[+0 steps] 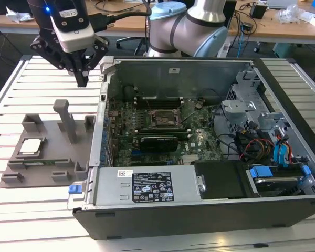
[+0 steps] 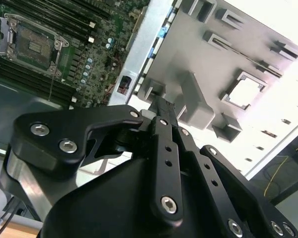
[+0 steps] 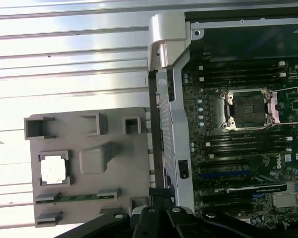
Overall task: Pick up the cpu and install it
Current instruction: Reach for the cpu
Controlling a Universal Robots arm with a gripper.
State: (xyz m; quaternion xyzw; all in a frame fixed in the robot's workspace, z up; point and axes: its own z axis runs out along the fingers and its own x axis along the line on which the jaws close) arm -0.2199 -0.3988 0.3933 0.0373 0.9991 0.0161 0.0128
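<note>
The cpu (image 1: 31, 147) is a small pale silver square. It lies flat in a recess of the grey fixture plate (image 1: 52, 157) on the slatted table, at the exterior view's left. Both wrist views also show the cpu (image 3: 53, 168) (image 2: 246, 92) seated in that recess. My gripper (image 1: 84, 81) hangs high above the fixture's far edge, close to the case's side wall, well clear of the chip. Its black fingers (image 2: 161, 111) are shut together with nothing between them. The dark metal-framed socket (image 1: 163, 118) (image 3: 248, 109) (image 2: 32, 45) sits open on the motherboard inside the case.
The open computer case (image 1: 147, 65) lies on its side, with a graphics card (image 1: 157, 140), cables and drive bays (image 1: 262, 131) inside. A tall grey post (image 1: 68, 121) and raised blocks stand on the fixture. A thin green memory stick (image 3: 69, 197) lies in a fixture slot.
</note>
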